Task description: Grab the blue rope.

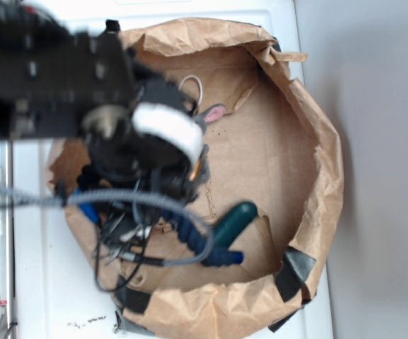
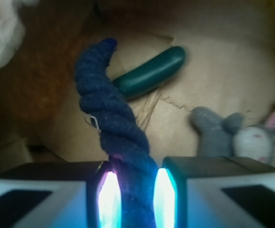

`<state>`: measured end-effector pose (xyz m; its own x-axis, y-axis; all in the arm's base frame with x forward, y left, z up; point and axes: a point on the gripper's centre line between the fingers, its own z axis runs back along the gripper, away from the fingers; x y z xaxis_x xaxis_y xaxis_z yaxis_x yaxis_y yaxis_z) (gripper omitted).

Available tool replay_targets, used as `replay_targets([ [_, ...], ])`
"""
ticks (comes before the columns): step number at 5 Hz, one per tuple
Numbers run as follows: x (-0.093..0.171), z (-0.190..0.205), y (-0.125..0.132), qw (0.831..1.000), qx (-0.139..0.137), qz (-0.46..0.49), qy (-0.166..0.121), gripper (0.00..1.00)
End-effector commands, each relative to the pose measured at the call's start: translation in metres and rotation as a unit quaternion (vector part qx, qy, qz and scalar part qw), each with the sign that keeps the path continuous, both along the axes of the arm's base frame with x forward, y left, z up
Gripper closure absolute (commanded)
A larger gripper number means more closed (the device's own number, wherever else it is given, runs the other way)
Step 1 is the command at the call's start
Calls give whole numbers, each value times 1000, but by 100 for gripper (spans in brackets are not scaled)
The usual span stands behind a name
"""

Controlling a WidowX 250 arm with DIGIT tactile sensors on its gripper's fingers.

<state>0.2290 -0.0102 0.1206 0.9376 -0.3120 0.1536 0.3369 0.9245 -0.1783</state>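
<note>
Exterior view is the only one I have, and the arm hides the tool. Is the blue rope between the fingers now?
Observer: Yes. In the wrist view the blue rope runs up from between the two fingers of the tool, and both pads touch it.
Operator: I see only a piece of rope near the green toy. Where does the free end go?
Observer: It curves away from the tool and its tip lies past one end of the green toy.
Operator: And the bunny? I see just a pink ear.
Observer: The grey bunny lies apart from the rope, on the paper floor of the bag, outside the fingers.
</note>
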Motion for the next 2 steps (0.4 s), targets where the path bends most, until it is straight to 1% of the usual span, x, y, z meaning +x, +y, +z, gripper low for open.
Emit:
replay_targets([
  [1, 9, 47, 6, 997, 24, 64, -35, 100],
  [2, 9, 42, 3, 995, 61, 53, -50, 1],
])
